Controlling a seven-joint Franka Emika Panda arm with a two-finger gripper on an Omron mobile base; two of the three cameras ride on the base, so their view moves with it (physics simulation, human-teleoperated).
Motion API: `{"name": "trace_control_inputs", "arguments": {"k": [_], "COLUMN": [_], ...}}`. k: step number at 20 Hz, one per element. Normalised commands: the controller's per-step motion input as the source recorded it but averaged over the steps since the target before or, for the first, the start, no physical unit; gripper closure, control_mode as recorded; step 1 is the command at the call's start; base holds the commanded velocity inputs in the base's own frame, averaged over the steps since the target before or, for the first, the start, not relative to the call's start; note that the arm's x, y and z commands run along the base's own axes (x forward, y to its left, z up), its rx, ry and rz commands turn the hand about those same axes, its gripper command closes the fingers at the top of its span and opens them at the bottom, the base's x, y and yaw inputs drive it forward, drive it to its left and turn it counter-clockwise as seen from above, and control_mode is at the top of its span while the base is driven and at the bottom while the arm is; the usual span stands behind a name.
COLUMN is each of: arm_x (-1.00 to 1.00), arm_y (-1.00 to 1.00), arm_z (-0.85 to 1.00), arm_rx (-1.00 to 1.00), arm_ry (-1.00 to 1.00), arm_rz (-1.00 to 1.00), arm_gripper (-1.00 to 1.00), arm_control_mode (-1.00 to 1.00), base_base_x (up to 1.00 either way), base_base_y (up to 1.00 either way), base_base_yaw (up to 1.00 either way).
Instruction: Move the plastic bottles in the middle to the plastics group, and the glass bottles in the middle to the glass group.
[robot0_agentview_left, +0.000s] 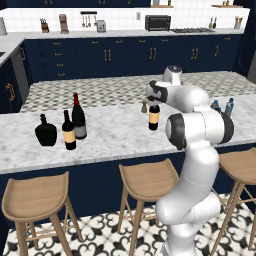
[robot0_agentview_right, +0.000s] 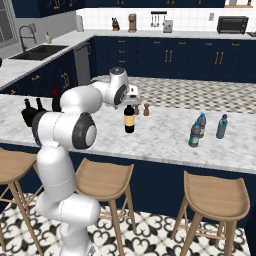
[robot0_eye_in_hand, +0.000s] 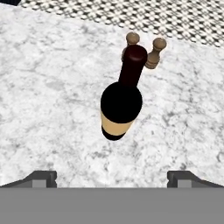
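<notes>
My tool (robot0_eye_in_hand: 112, 177) hangs released, jaws wide, above the yellow-label wine bottle (robot0_eye_in_hand: 119, 105) standing upright mid-tabletop (robot0_eye_in_hand: 48, 87), just in front of two wooden shakers (robot0_eye_in_hand: 151, 50). I judge it heavy, smooth, breakable glass; I'd take it round the body, below the neck.

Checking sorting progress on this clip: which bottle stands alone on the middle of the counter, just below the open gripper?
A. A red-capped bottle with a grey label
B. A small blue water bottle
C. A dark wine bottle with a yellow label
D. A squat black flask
C: the yellow-label wine bottle stands upright near two small wooden shakers, with the gripper open above it.
</notes>
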Motion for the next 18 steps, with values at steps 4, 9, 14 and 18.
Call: {"name": "trace_control_inputs", "arguments": {"k": [4, 9, 14, 18], "arm_x": [0.12, 0.14, 0.16, 0.24], "arm_y": [0.00, 0.00, 0.00, 0.00], "arm_z": [-0.13, -0.25, -0.08, -0.04], "arm_rx": [0.00, 0.00, 0.00, 0.01], "arm_ry": [0.00, 0.00, 0.00, 0.00], "arm_rz": [-0.05, -0.03, -0.03, -0.03], "arm_gripper": [-1.00, -1.00, -1.00, -1.00], "arm_control_mode": [-1.00, -1.00, -1.00, -1.00], "base_base_x": [0.00, 0.00, 0.00, 0.00], "base_base_y": [0.00, 0.00, 0.00, 0.00], "base_base_yaw": [0.00, 0.00, 0.00, 0.00]}}
